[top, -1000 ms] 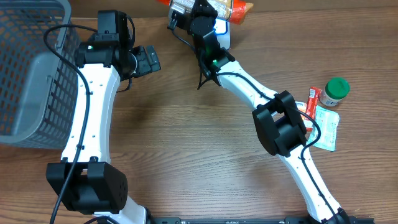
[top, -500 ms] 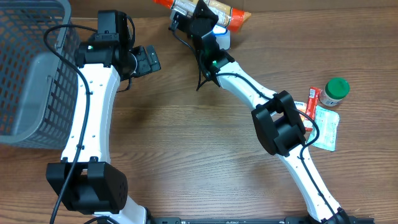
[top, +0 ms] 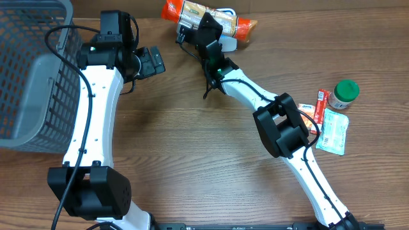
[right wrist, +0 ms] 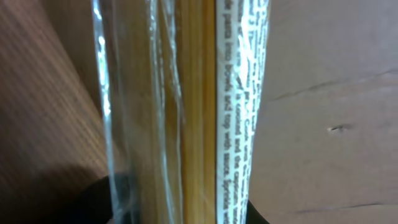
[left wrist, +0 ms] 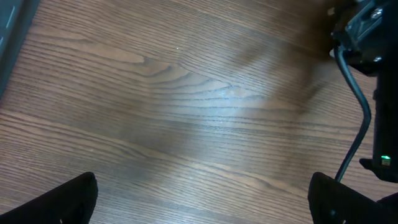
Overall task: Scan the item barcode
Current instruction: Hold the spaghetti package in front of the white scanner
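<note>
Two arms share a wooden worktop (top: 192,166); only the right one is engaged.

1. Right gripper (top: 204,29): reached to the far edge and closed narrowly across the middle of a long pasta packet (top: 189,13). The packet is lifted and lies roughly crosswise in the overhead view, with its orange ends sticking out on either side of the gripper. Holding it at mid-length probably keeps the floppy film balanced and leaves both ends free to turn toward a reader.
2. Pasta packet, right wrist view (right wrist: 199,93): clear film over yellow strands, with a strip of fine print facing the camera. No barcode shows on this face, so the packet likely needs turning.
3. White and blue object (top: 227,43): sits just beside the packet, partly under it. It may be the scanner, but this cannot be confirmed.
4. Left gripper (top: 152,62): jaws spread wide and holding nothing, above bare wood near the grey basket (top: 32,83), clear of the working arm.
5. Green-lidded jar (top: 346,93) and sachets (top: 333,131): set well apart at the right, apparently waiting.
</note>
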`<state>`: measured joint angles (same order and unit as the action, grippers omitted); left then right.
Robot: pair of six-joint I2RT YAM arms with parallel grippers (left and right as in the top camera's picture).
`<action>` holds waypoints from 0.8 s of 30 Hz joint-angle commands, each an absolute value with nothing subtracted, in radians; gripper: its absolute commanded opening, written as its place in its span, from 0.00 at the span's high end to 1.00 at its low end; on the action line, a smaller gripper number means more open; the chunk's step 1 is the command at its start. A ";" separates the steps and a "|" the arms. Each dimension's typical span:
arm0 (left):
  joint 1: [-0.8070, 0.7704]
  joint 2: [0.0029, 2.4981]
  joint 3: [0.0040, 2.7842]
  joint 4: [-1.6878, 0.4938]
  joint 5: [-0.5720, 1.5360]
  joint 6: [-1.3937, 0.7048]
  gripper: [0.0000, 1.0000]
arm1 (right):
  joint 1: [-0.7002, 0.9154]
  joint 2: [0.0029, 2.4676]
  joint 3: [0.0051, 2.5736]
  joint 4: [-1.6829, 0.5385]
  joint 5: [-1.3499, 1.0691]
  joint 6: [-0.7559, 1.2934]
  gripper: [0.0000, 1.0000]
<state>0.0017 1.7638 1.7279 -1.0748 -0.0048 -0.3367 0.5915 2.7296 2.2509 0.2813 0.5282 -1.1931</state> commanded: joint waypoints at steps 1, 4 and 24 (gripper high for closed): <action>-0.001 1.772 1.731 -1.073 -0.011 -0.325 0.00 | 0.594 2.694 2.290 0.351 0.535 -1.177 0.97; -0.001 1.772 1.731 -1.073 -0.010 -0.325 0.01 | 0.599 2.690 2.291 0.414 0.608 -1.175 0.97; -0.001 1.772 1.731 -1.073 -0.011 -0.325 0.01 | 0.609 2.540 2.291 0.366 0.716 -1.049 0.97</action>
